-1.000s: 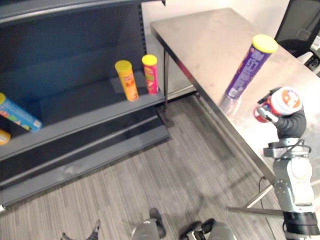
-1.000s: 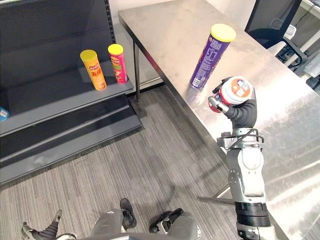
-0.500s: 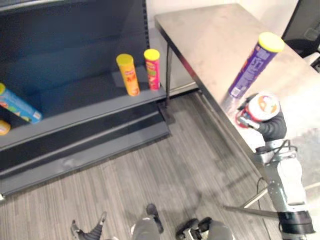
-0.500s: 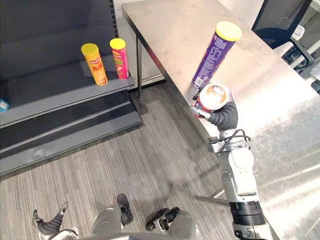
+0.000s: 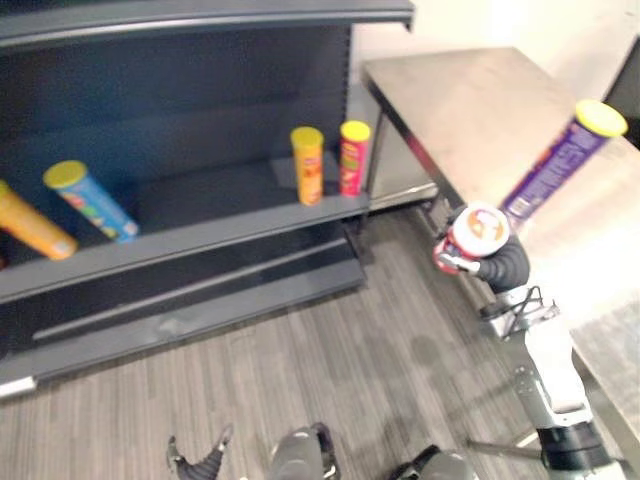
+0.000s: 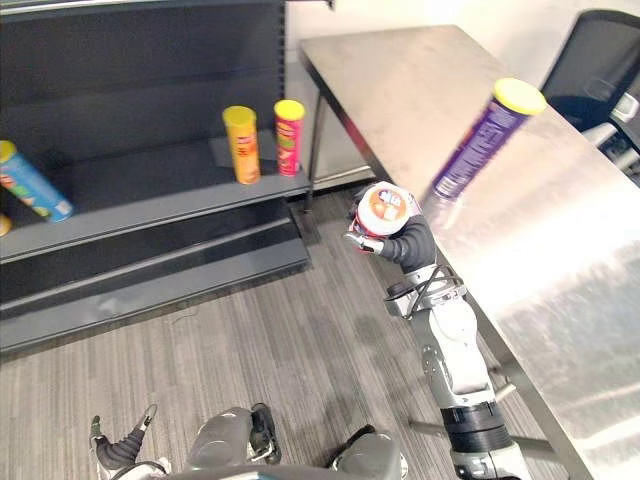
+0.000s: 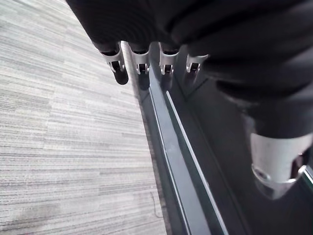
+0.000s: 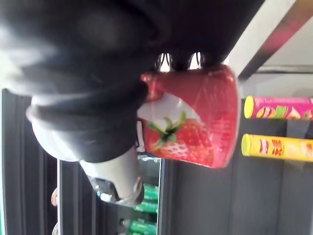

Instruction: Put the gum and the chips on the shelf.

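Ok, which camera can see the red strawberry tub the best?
The right wrist view. The tub is very close there, so its red side and strawberry picture are clear, with the right hand curled round it. Both eye views show it small from above, mostly its lid.

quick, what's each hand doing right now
left hand: open, holding nothing
right hand: closed round the gum tub

A dark metal shelf [image 6: 150, 195] stands on a grey striped floor [image 6: 300, 350]. Just beside it stretches a steel table [image 6: 420, 90], with a pale wall [image 5: 480, 25] and a black chair [image 6: 590, 50] beyond.
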### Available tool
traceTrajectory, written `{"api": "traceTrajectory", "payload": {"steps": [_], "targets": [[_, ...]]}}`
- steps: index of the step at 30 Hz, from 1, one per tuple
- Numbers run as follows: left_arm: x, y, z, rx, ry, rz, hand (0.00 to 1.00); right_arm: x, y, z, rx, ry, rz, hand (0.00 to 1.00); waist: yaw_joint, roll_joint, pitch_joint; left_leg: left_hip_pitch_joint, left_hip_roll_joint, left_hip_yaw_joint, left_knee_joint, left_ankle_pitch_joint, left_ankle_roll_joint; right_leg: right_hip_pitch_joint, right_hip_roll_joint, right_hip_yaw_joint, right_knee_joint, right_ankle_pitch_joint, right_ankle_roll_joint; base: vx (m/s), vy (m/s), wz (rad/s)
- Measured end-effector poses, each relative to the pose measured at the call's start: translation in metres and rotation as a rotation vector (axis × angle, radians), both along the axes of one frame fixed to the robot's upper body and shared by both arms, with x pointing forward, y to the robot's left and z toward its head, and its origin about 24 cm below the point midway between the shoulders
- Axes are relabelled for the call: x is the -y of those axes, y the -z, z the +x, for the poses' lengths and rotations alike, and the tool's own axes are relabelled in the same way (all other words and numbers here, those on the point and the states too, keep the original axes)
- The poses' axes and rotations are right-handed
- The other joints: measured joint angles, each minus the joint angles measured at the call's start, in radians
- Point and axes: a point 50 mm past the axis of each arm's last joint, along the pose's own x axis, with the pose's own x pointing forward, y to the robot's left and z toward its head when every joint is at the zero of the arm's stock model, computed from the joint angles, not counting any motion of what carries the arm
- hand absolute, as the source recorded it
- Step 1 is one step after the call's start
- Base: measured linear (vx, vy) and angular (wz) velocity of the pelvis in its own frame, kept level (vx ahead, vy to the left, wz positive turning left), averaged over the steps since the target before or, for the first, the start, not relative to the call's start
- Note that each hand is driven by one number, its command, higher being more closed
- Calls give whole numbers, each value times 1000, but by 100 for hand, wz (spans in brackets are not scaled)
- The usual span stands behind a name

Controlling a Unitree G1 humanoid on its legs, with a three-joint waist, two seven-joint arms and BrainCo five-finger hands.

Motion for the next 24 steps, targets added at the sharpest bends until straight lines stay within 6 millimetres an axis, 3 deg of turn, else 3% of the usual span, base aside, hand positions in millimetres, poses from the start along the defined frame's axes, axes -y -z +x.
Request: {"api": "traceTrajectory", "payload": {"steps": [1, 2, 4, 8, 14, 20, 21, 24], "targets": [[1, -1, 3, -6, 58, 21, 0, 2, 10, -6, -44, 30, 16, 100, -18, 10, -10, -4, -25, -75, -22, 5, -6, -17, 76, 153, -25, -35, 63, 81, 84, 187], [1, -1, 4, -18, 99, 36, 0, 2, 18, -13, -78, 44, 27, 100, -26, -3, -27, -5, -58, -122, -48, 21, -8, -34, 119, 245, -61, -58, 100, 94, 75, 177], [2, 1, 2, -35, 115, 39, 0, -4, 22, -15, -90, 26, 31, 100, -18, -13, -35, -2, -99, -159, -63, 29, -2, -78, 149, 300, -111, -71, 126, 104, 59, 107], [5, 3, 1, -48, 133, 35, 0, -5, 21, -17, -63, 27, 43, 100, -25, -7, -41, 6, -154, -205, -56, 40, 16, -123, 226, 427, -272, -68, 136, 99, 46, 69], [5, 3, 1, -45, 126, 30, 0, -3, 20, -16, -64, 34, 59, 100, -17, 0, -56, 13, -150, -256, -54, 42, 10, -48, 252, 419, -404, -78, 157, 100, -80, 31], [6, 3, 4, -20, 167, -8, 0, -1, 17, -14, -56, 32, 92, 100, -30, -7, -65, 11, -134, -267, -115, 73, -34, -23, 273, 382, -490, -77, 157, -36, -123, 2], [6, 4, 4, -21, 185, -27, 0, 1, 17, -14, -55, 35, 91, 100, -46, -7, -66, 10, -133, -279, -143, 80, -43, -19, 272, 365, -498, -75, 159, -85, -153, 31], [8, 10, 0, -45, 216, -112, 0, 7, 16, -15, -47, 53, 89, 100, -52, -6, -73, 28, -84, -190, -187, 84, -55, -8, 274, 344, -518, -65, 158, -39, -128, 22]]}}
